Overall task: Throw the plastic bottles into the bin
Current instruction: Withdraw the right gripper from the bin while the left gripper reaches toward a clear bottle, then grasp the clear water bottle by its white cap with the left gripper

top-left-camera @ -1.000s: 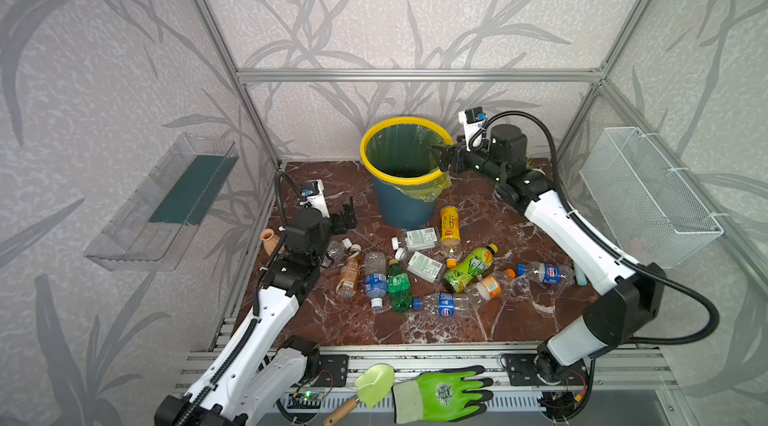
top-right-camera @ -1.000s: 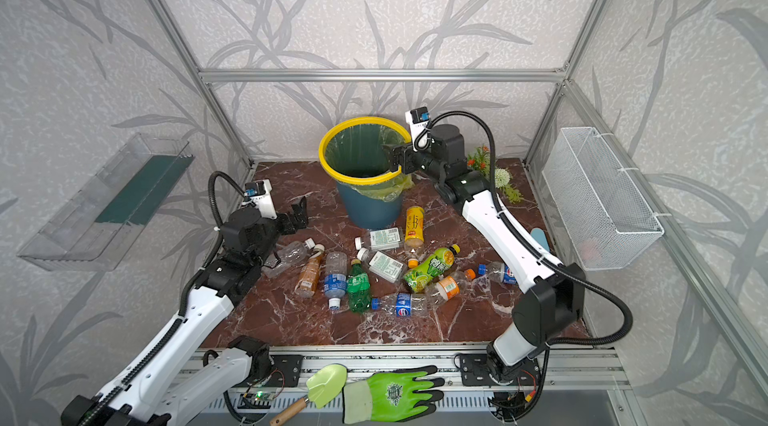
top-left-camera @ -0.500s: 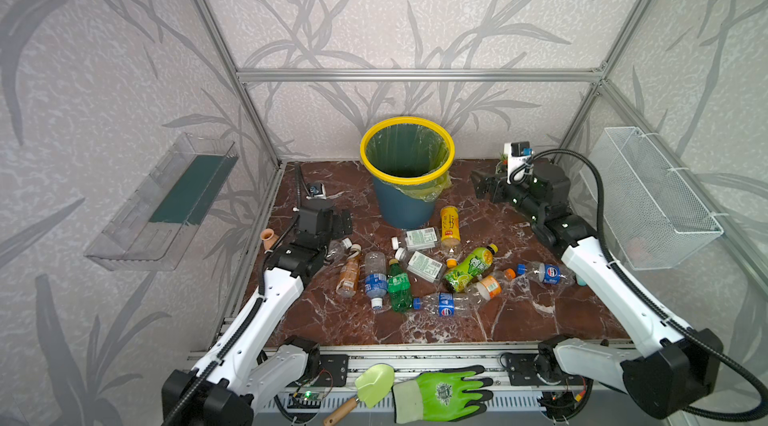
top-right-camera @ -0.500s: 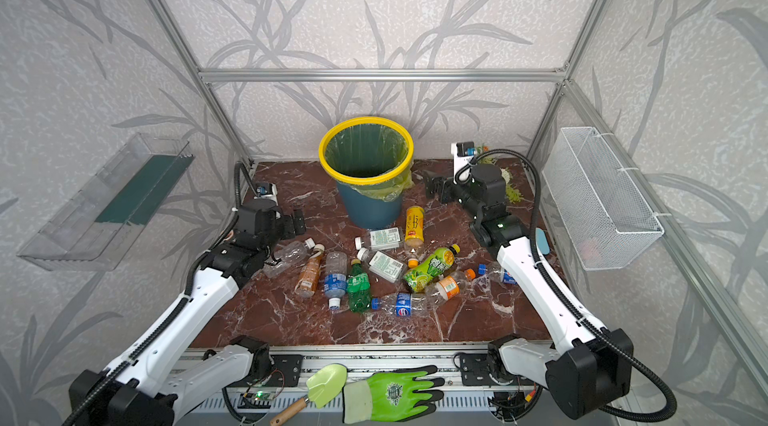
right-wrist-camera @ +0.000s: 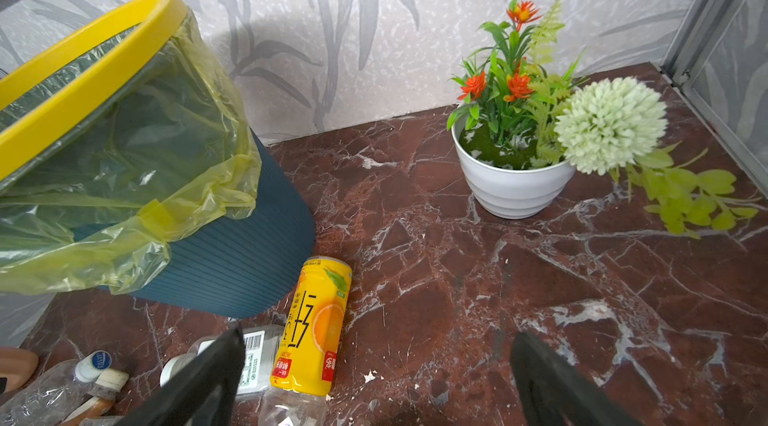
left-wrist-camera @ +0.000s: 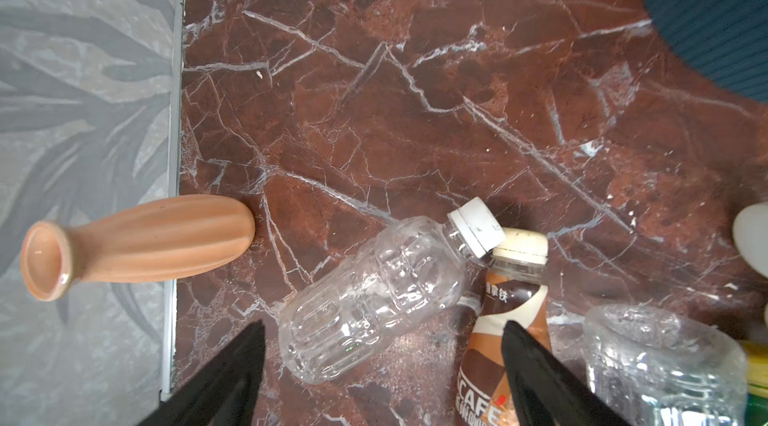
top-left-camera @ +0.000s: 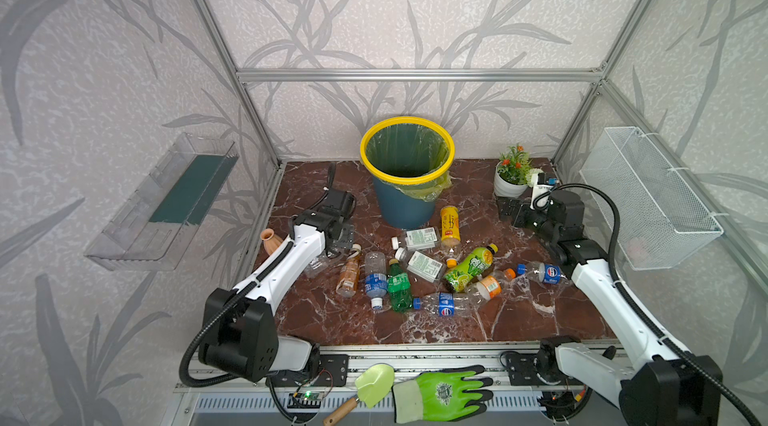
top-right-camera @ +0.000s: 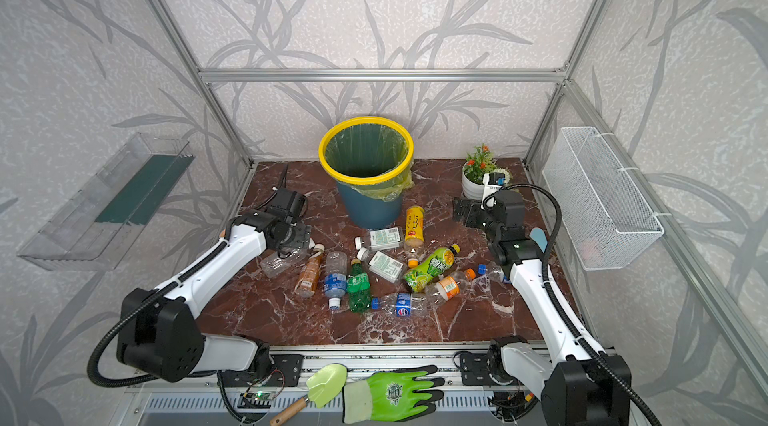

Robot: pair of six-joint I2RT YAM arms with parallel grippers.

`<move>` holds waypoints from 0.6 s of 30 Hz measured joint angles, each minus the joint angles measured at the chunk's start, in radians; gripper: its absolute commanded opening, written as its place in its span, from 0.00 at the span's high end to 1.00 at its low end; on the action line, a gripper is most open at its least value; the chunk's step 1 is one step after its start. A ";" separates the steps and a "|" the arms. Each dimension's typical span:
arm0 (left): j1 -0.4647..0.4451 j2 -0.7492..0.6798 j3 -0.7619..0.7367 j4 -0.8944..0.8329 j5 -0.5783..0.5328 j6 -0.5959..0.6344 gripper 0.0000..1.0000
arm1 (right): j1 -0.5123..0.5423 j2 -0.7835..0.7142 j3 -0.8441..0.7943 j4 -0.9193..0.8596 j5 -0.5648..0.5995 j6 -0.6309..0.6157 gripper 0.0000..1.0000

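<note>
Marble tabletop (top-left-camera: 519, 320) bears bin (top-left-camera: 401, 208), flower pot (top-left-camera: 509, 187), vase (top-left-camera: 271, 239) and perhaps a dozen bottles (top-left-camera: 469, 265).

Left arm (top-left-camera: 291, 262): is stretching forward along the left side, its white forearm sloping toward the wrist.
Left gripper (top-left-camera: 343, 237): is pointing steeply down and hanging low.
Left jaws: are standing apart, gripping nothing.
Right arm (top-left-camera: 602, 295): is stretching forward along the right side, bending at the wrist.
Right gripper (top-left-camera: 509, 210): is pointing nearly level, toward the middle.
Right jaws: are standing wide apart, holding nothing.
</note>
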 measured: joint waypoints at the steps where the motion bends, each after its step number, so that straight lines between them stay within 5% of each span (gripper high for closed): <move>1: 0.000 0.013 0.007 -0.013 -0.003 0.020 0.15 | -0.007 0.000 -0.009 0.003 -0.002 0.004 0.00; 9: 0.011 0.123 0.019 -0.087 -0.044 0.211 0.15 | -0.074 -0.004 -0.049 0.014 -0.032 0.017 0.00; 18: 0.074 0.151 0.002 -0.054 0.058 0.317 0.16 | -0.100 -0.005 -0.080 0.015 -0.055 0.023 0.00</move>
